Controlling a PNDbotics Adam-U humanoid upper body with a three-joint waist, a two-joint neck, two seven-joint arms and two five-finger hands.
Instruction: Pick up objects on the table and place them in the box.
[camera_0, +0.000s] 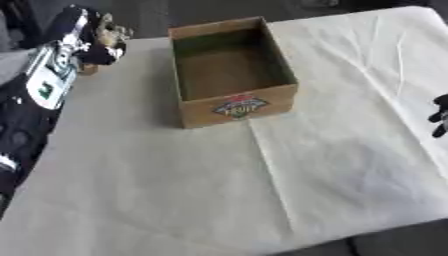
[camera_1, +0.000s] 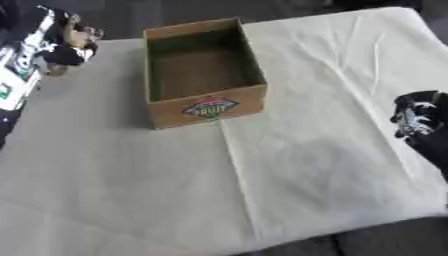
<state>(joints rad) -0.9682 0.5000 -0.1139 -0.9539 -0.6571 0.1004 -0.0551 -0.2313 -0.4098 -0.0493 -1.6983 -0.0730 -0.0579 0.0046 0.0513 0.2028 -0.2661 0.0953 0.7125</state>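
White creased cloth covers the table (camera_0: 262, 200), which fills most of the frame, with dark floor showing along the top edge and the lower right corner. An open brown cardboard box (camera_0: 229, 70) stands upright on the cloth in the upper middle of the frame, and its inside looks bare. On its near wall is a colourful printed label (camera_0: 239, 106) in red, green and white; the lettering on it is too blurred to read.

At the upper left of the frame the robot's left hand (camera_0: 103, 42) sits at the table's edge, its fingers curled around a small brownish object (camera_0: 111, 30) that cannot be made out. At the right edge of the frame, mid-height, the right hand (camera_1: 413, 117) hangs over the cloth, well apart from the box; whether its fingers are spread or curled cannot be told.
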